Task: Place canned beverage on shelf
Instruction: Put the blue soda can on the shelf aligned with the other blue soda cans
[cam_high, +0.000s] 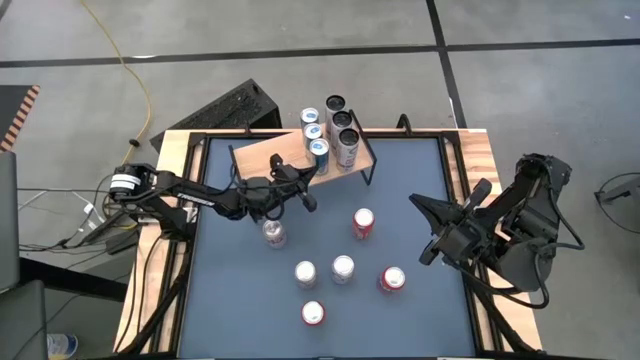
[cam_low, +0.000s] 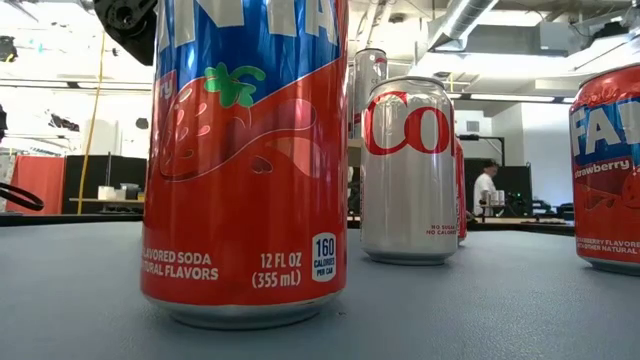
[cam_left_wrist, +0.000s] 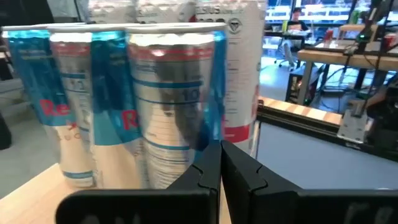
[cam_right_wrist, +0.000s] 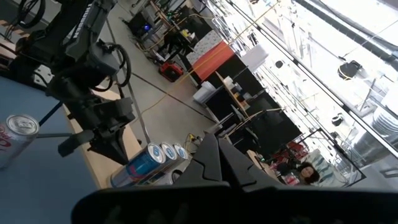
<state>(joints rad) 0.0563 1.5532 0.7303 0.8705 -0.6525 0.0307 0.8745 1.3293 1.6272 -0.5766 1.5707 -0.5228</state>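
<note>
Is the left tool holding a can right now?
No: in the high view the left tool is shut and empty beside the light wooden shelf, with every can standing apart from it.

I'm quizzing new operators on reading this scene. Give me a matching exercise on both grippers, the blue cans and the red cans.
Things:
1. left gripper
2. right gripper
3. blue cans
4. red cans

Place or state:
A. standing on the shelf
B. standing on the mat
C. shut, at the shelf's front edge
D. shut, by the mat's right edge

Pairs: 1-C, 2-D, 3-A, 4-B
</note>
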